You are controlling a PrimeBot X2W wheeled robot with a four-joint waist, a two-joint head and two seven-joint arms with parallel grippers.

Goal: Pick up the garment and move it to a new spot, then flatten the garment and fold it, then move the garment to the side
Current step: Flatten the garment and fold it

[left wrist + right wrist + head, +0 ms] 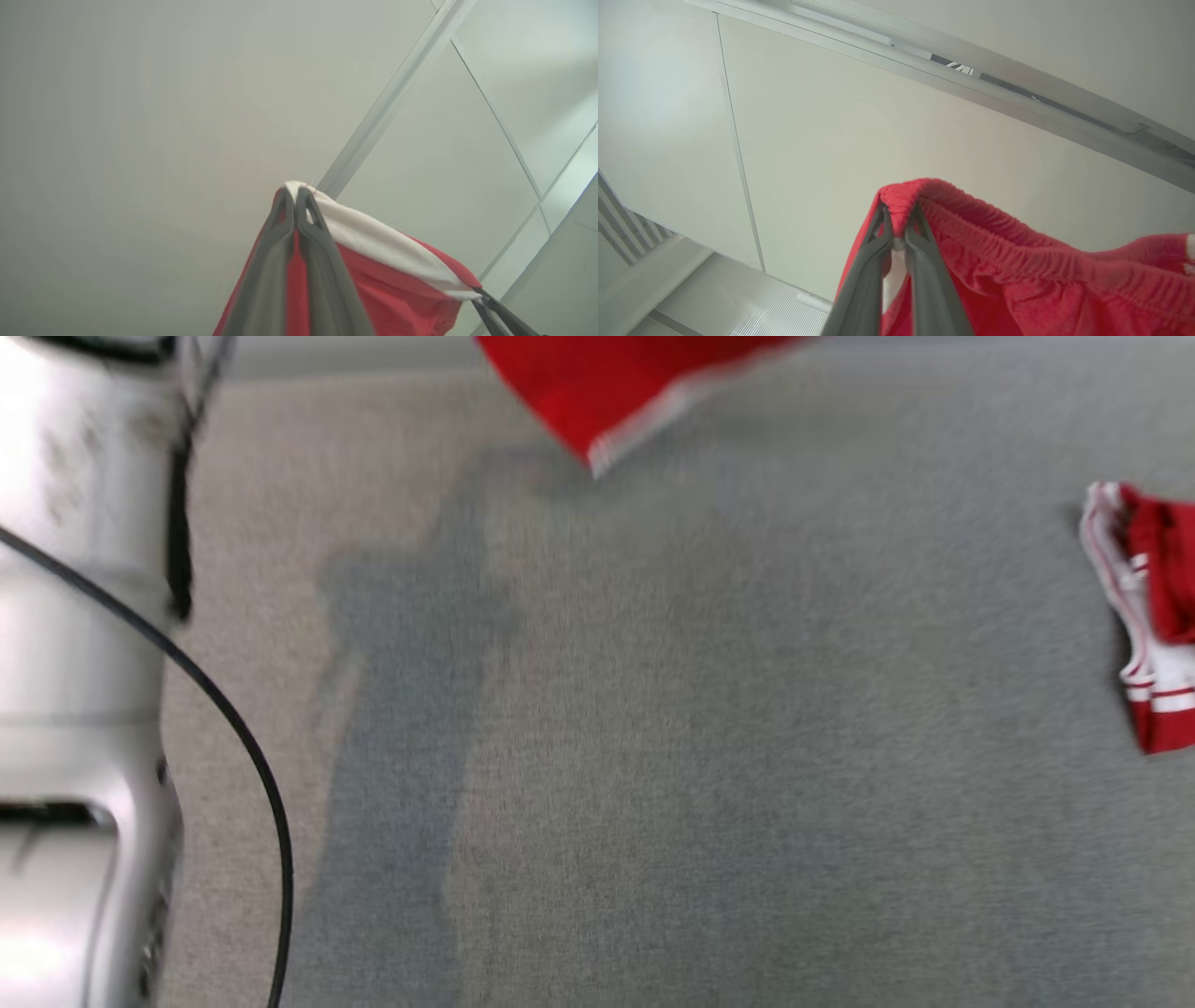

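Closest to us in the head view is a pale forearm (75,616) down the left edge, with a black cable (233,737) curving across it and down over the grey surface (653,756). In the left wrist view we see the left gripper (295,191) with its two dark fingers pressed together on a corner of the garment (387,280), pinching it where the white band meets the red cloth. From there the white band runs down to the lower right, where another pair of dark fingers (495,312) holds its far end. In the right wrist view the right gripper (899,212) is closed on the gathered red waistband, a bunch of fabric standing up between the fingertips, and the rest of the garment sags away to the right. Both wrist views look up past pale wall panels (822,140). In the head view a red corner with a white hem hangs at the top edge, blurred, its shadow on the surface below. A second red and white cloth (1153,616) lies crumpled at the right edge, well apart from it
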